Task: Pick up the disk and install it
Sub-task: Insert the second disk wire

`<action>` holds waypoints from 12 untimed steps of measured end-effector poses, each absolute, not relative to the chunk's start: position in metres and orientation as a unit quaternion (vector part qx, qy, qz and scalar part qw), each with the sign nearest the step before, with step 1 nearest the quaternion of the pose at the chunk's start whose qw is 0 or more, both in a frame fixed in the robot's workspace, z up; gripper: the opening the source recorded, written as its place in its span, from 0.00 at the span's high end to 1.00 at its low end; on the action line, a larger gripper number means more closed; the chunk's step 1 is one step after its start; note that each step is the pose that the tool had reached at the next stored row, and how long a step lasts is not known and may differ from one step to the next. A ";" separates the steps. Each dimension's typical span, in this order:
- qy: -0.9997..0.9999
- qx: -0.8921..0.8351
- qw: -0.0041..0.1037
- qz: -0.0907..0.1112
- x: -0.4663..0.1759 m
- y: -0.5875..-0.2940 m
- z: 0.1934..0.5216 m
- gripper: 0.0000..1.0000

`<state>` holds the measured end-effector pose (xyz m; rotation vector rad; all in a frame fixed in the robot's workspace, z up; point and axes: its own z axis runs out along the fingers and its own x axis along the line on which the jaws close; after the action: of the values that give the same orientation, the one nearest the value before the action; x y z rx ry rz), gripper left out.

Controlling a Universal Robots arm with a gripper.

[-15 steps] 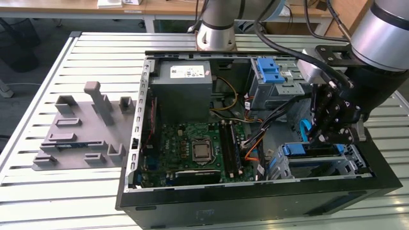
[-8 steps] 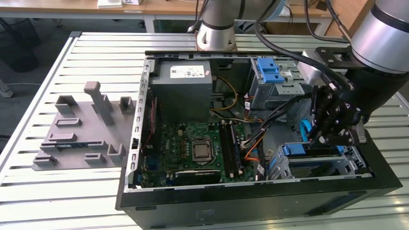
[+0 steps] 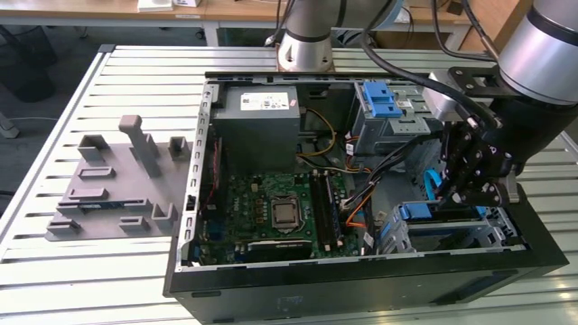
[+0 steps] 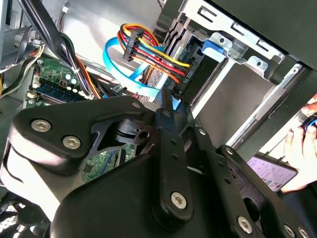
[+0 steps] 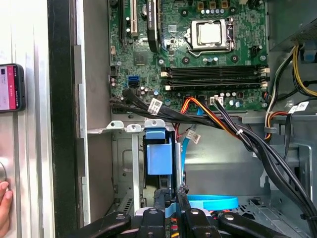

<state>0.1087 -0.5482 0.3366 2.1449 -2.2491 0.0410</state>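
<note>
The disk point(image 3: 424, 211) sits edge-up in the drive cage point(image 3: 492, 227) at the case's front corner, on the exterior view's right; its blue carrier point(image 5: 159, 157) shows between the cage's metal walls. My gripper point(image 3: 451, 200) reaches down into the case right at the carrier's end. In the first wrist view my gripper point(image 5: 170, 196) has its black fingers point(image 5: 159, 198) drawn close together, with a strip of the blue carrier between them. The second wrist view has the gripper point(image 4: 168, 101) beside coloured power wires point(image 4: 148, 49) and a blue flat cable point(image 4: 119, 64).
The open black case point(image 3: 361, 284) holds a green motherboard point(image 3: 280, 203), a grey power supply point(image 3: 257, 125) and a second cage with a blue latch point(image 3: 384, 101). Black cable bundles point(image 5: 247, 139) cross near the cage. A grey fixture point(image 3: 118, 183) lies beside the case. A hand point(image 5: 4, 206) and phone point(image 5: 11, 87) are outside it.
</note>
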 end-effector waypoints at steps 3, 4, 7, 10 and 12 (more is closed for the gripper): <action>-0.724 0.689 0.017 0.013 0.109 -0.548 0.336 0.76; -0.724 0.689 0.016 0.013 0.109 -0.548 0.336 0.76; -0.725 0.689 0.017 0.013 0.109 -0.549 0.335 0.76; -0.725 0.689 0.017 0.013 0.109 -0.550 0.334 0.76; -0.725 0.689 0.017 0.013 0.109 -0.550 0.333 0.76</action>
<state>0.1093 -0.5498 0.3333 2.1407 -2.2537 0.0402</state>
